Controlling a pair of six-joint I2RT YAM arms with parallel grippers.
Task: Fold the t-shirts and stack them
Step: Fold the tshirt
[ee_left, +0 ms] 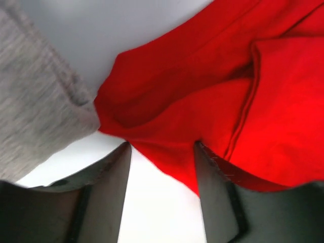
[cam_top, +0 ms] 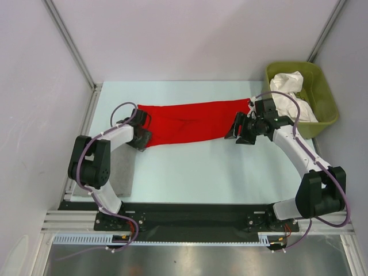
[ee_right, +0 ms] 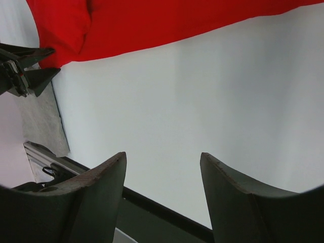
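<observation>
The red t-shirt (cam_top: 190, 122) lies as a long folded band across the middle of the table. My left gripper (cam_top: 141, 138) is at its left end, jaws open; in the left wrist view (ee_left: 162, 152) the shirt's near edge (ee_left: 202, 101) reaches between the fingertips, unpinched. My right gripper (cam_top: 237, 134) is open and empty at the band's right end; in the right wrist view (ee_right: 162, 159) it hangs over bare table with the red shirt (ee_right: 152, 25) beyond. White t-shirts (cam_top: 290, 92) lie crumpled in the tub.
The olive-green tub (cam_top: 322, 95) stands at the back right. A folded grey t-shirt lies by the left arm's base and shows in the left wrist view (ee_left: 35, 101) and the right wrist view (ee_right: 43, 119). Walls enclose the table.
</observation>
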